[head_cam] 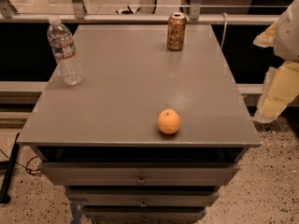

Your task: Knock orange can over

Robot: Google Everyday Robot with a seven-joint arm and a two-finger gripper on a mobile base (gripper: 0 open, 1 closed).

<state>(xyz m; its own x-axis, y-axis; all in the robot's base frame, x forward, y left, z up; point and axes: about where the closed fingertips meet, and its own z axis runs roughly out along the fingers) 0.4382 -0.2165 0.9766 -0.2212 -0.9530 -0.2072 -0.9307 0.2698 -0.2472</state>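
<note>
Nearest, the orange fruit (168,121) sits at the desk (126,87) front; orange can (176,31) upright at the far edge, untouched; my jaws, on the arm (282,85) off the right side, spread wide open; approach step, next needing a long reach and sideways push.

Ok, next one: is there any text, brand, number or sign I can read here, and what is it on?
Nothing can be quoted.
The orange can: dark lettering down its side, too blurred to read.
The water bottle: label band with a red stripe, print too small to read.
The orange fruit, table and drawers: no text.
The claw, beyond the table's right edge: no markings show.
</note>
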